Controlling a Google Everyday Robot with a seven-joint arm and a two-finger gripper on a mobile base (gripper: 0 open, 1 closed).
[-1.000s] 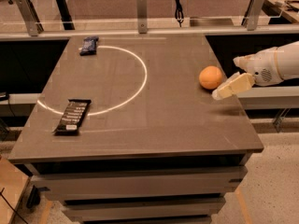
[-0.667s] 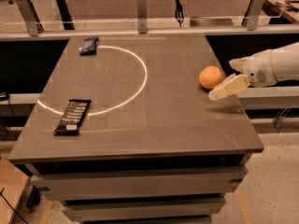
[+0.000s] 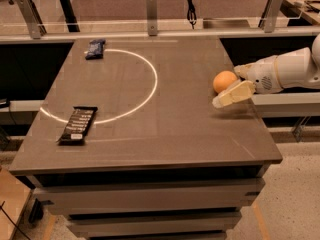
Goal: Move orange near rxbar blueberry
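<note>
The orange (image 3: 223, 80) is seen resting on the dark surface (image 3: 190, 129) close to its right edge, with the gripper (image 3: 229, 87) brought in low from just right of the orange. The gripper is shown spread, one finger (image 3: 233, 92) in front of the orange and the other behind it, so that the fruit sits in the gap. Whether either finger touches the skin cannot be told.

The blue snack bar (image 3: 95, 48) is found well apart from the orange, far to its left and further back, near the far left corner, with its long axis running roughly front to back. A carry leftward and away across almost the whole surface is therefore judged to be called for once the fruit is gripped.

A black snack bar (image 3: 78, 124) is laid far to the left of the orange and nearer the front, well off that line. A white ring (image 3: 152, 82) painted on the surface is crossed by the path, but no object is seen between the orange and the blue snack bar.
</note>
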